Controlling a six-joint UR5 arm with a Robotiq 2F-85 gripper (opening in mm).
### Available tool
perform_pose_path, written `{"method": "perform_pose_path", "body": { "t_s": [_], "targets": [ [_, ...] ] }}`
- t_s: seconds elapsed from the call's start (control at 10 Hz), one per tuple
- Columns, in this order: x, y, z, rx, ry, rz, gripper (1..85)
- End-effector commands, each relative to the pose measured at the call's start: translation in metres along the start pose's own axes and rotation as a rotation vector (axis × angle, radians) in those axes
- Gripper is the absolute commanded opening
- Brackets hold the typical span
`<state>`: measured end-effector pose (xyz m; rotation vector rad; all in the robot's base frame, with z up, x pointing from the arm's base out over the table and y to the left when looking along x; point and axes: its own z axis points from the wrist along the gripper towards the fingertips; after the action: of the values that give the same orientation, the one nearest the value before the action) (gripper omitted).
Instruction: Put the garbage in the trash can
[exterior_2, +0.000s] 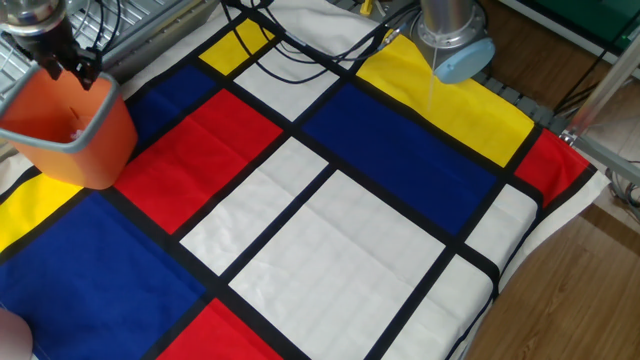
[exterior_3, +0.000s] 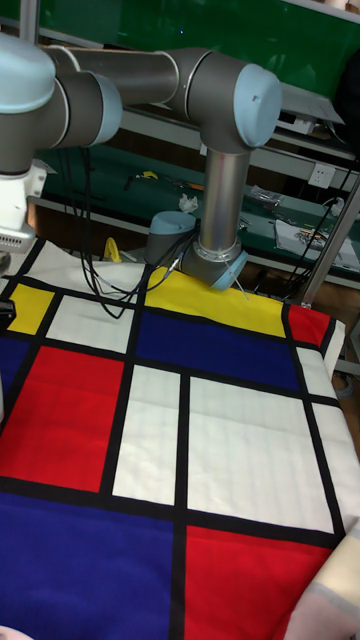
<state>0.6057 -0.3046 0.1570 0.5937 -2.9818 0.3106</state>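
Note:
The trash can (exterior_2: 72, 140), an orange bin with a grey rim, stands at the left edge of the checkered cloth in the fixed view. My gripper (exterior_2: 69, 73) hangs just above its far rim, open, with nothing between its dark fingers (exterior_2: 88, 76). A small pale speck, the garbage (exterior_2: 74, 134), shows faintly low inside the bin. In the tall fixed view the arm (exterior_3: 215, 150) reaches out past the left edge; a dark fingertip just shows at that edge, and the garbage is out of that picture.
Black cables (exterior_2: 300, 55) trail over the back of the cloth near the arm's base (exterior_2: 455, 45). The table's edge (exterior_2: 520, 260) runs along the right, with wooden floor beyond. A metal rack (exterior_2: 130, 30) stands behind the bin.

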Motion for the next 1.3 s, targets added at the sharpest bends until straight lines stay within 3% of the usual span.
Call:
{"method": "perform_pose_path", "body": {
  "t_s": [0.0,0.2,0.4,0.6,0.8,1.0,1.2],
  "targets": [
    [0.008,0.003,-0.007,-0.007,0.013,0.043,41.7],
    [0.025,0.013,-0.024,-0.019,0.038,0.097,38.0],
    [0.030,0.030,-0.035,-0.012,0.044,0.168,36.0],
    [0.025,0.053,-0.044,0.008,0.051,0.238,29.3],
    [0.017,0.082,-0.047,-0.010,0.047,0.304,25.3],
    [0.006,0.114,-0.045,-0.027,0.026,0.389,11.0],
    [-0.002,0.135,-0.039,-0.039,0.001,0.419,8.7]
  ]
}}
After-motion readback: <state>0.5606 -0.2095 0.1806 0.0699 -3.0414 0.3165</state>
